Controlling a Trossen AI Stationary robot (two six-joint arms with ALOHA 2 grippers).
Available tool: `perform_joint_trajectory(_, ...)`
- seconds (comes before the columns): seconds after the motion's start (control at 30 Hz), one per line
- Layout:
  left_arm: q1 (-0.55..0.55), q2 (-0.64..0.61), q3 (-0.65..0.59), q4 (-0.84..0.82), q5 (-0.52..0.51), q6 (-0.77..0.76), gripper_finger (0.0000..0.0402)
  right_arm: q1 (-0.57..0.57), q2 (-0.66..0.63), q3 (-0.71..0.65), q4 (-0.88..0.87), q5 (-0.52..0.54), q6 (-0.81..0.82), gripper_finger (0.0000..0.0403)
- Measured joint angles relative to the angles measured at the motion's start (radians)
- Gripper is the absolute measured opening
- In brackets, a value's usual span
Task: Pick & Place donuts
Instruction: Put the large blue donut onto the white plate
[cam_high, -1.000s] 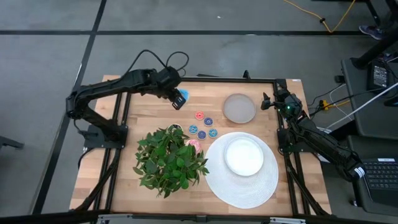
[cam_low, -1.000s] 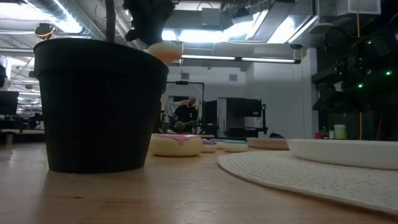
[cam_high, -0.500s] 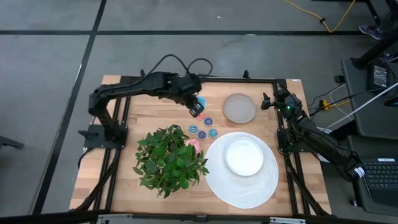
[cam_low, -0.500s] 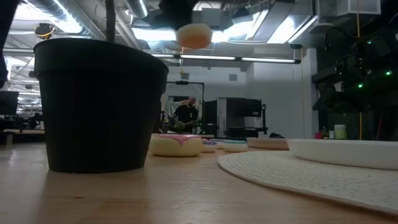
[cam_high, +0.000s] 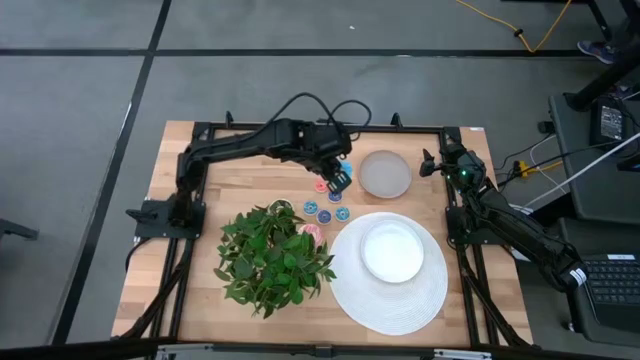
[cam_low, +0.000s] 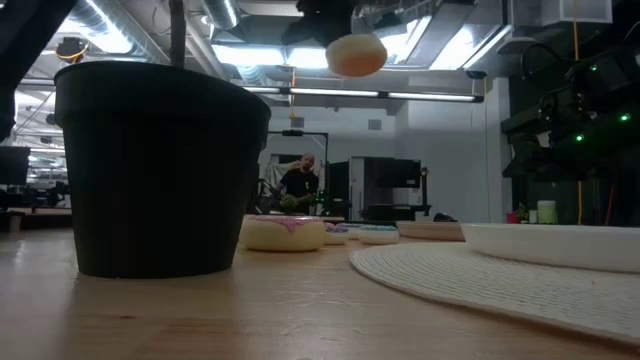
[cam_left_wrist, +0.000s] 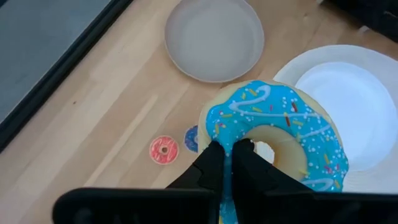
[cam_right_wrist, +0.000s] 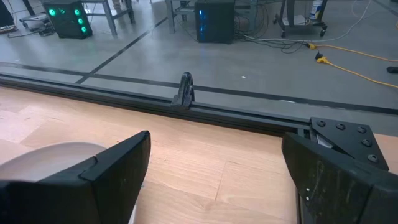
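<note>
One blue donut (cam_left_wrist: 277, 134) airborne, clamped in left gripper (cam_left_wrist: 229, 163), at 9 o'clock of grey dish (cam_high: 385, 174) | pink donut (cam_low: 284, 232) unplaced beside plant pot (cam_low: 160, 165) | white plate (cam_high: 391, 249) bare | right gripper (cam_right_wrist: 214, 171) idle, fingers wide

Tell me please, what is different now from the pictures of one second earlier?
The left end effector, shut on the blue donut, has carried it across the table's far side, from the left toward the grey dish, staying well above the wood. Nothing was let go. The right end effector stayed parked by the dish; the pink donut, the tiny rings, the plant and the white plate did not move.
</note>
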Motion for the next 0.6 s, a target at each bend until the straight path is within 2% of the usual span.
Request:
perform_joint_trajectory(0.43,-0.047,0.058,0.02,0.04,0.012,-0.034,0.0015,0.0,0.0,0.0,0.0,0.0,0.0,0.0362)
perform_joint_trajectory(0.6,-0.068,0.097,0.02,0.087,0.015,0.016,0.0015,0.0,0.0,0.0,0.0,0.0,0.0,0.0362)
